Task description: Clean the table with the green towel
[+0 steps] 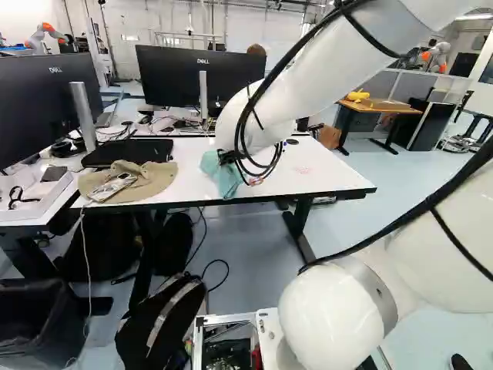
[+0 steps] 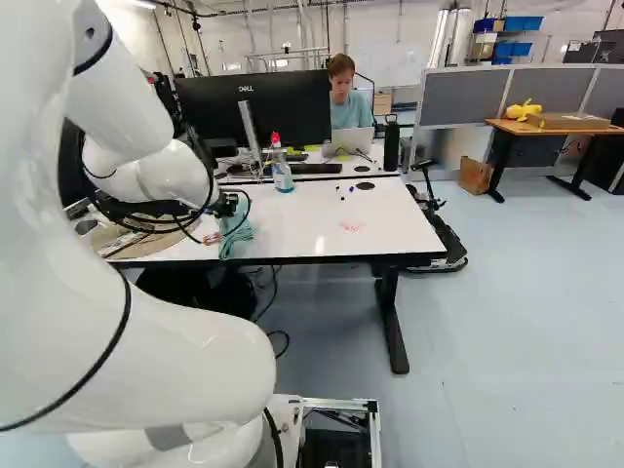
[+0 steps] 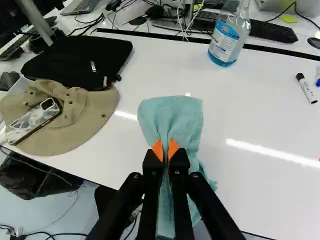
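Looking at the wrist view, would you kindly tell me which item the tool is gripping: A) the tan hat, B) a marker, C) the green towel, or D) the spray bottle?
C: the tool has a fold of the green towel pinched between its orange pads.

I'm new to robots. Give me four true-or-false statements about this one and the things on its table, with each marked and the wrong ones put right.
1. The claw pinches the green towel between its fingers. True.
2. The phone lies on the black case. False: it lies on the tan hat.
3. A bottle with blue liquid in it stands upright on the table. True.
4. The tabletop bears no red marks. False: red marks show on it, off to one side of the towel.
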`<state>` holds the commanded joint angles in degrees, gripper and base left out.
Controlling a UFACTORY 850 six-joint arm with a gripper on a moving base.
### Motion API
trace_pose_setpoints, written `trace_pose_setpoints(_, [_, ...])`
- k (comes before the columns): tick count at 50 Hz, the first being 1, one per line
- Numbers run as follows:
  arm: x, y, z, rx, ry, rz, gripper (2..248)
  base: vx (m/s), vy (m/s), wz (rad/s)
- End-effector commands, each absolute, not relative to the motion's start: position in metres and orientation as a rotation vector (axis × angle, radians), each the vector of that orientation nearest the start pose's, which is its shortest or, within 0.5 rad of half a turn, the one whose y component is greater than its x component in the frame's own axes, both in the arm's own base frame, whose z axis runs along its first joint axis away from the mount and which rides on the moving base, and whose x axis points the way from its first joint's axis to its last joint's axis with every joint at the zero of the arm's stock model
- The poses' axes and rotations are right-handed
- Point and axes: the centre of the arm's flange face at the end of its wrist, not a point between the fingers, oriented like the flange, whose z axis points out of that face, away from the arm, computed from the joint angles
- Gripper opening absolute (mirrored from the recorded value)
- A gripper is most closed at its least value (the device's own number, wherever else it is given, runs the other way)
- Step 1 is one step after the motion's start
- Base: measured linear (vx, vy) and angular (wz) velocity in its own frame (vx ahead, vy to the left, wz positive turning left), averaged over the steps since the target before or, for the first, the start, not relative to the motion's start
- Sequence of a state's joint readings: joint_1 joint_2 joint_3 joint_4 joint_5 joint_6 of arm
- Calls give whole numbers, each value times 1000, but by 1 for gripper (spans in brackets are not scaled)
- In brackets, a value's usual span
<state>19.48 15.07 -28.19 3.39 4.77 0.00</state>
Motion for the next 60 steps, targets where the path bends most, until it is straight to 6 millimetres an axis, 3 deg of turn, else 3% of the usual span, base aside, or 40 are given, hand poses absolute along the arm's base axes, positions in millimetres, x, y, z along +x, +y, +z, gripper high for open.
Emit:
trace_pose_setpoints(15, [373,113,475,-2736,-323,-1196,32,0,0,0])
trace_pose_setpoints(31, [407,117,476,-2749,-305,-1188,32,0,0,0])
trace_pose_setpoints(60, [443,126,447,-2800,-305,-1098,32,0,0,0])
